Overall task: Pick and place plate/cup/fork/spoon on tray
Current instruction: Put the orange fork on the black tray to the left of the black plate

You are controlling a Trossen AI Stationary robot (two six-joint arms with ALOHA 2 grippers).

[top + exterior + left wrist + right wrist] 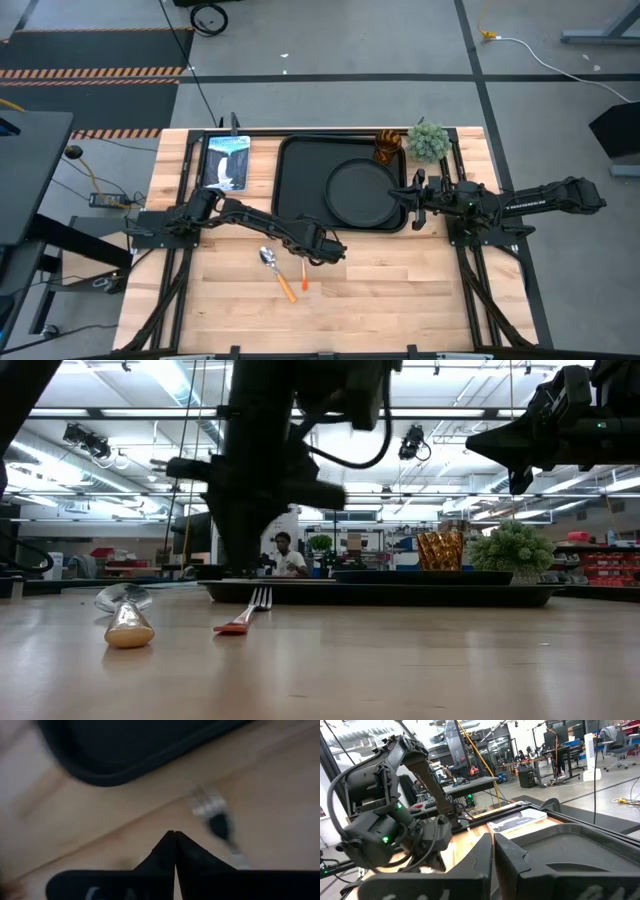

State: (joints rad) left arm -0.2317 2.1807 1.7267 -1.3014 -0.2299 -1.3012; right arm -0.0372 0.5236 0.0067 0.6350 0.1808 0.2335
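Note:
The black tray (300, 185) lies at the table's far middle. The round black plate (362, 192) lies in its right half, and the amber cup (388, 147) stands at its far right corner. The fork (303, 275) and the spoon (275, 268) lie flat on the wood near the tray's near edge, with their orange handles toward the near side. My left gripper (335, 251) is shut and empty, low beside the fork's tines (205, 805). My right gripper (410, 195) is shut and empty, held high over the plate's right rim.
A small green potted plant (428, 140) stands just right of the cup. A picture book (226, 160) lies left of the tray. Bare wood stretches along the near side of the table (400, 300). A person (285, 555) sits far off in the room.

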